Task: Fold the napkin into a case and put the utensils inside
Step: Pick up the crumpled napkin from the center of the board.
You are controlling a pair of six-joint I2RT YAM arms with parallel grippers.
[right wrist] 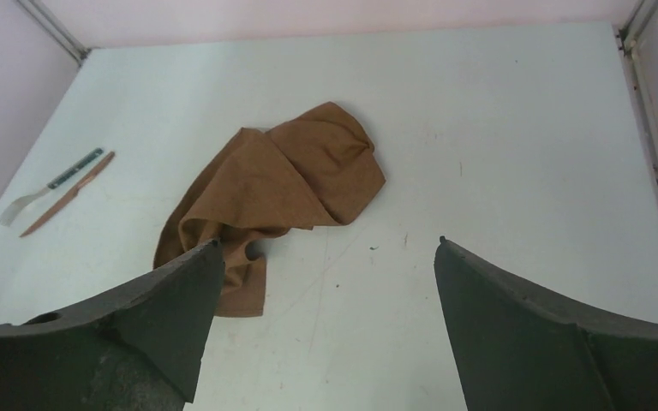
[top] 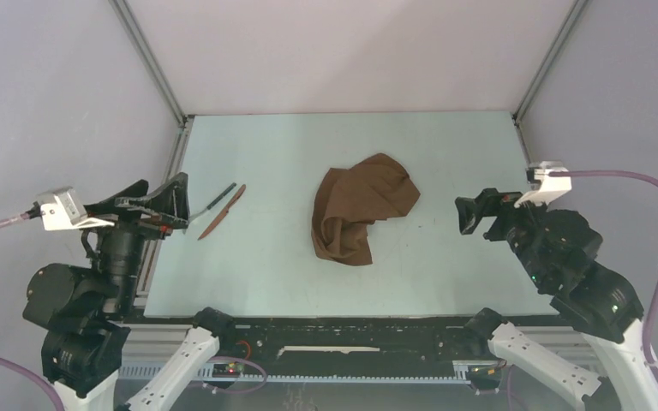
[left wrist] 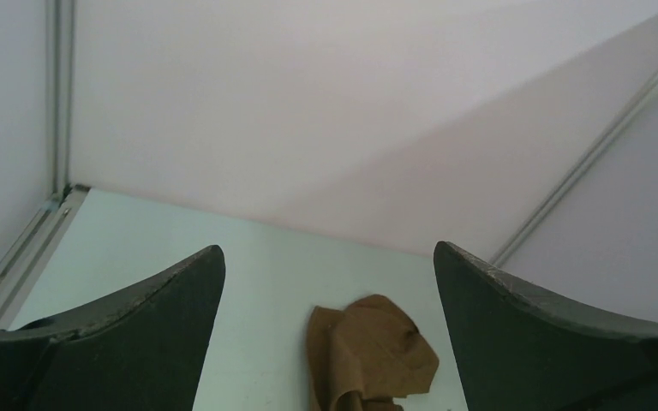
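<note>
My left gripper [top: 174,202] and right gripper [top: 471,214] hang wide and empty, flanking the crumpled napkin [top: 361,208] mid-table, I judge ready to spread it, the utensils [top: 221,208] lying clear just beside the left one.

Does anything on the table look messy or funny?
Yes: the dark brown cloth napkin lies crumpled in a lumpy heap in the middle of the pale table, not spread flat or folded. The dark-handled fork and reddish-brown knife lie neatly side by side on the left. Nothing looks spilled or broken.
</note>
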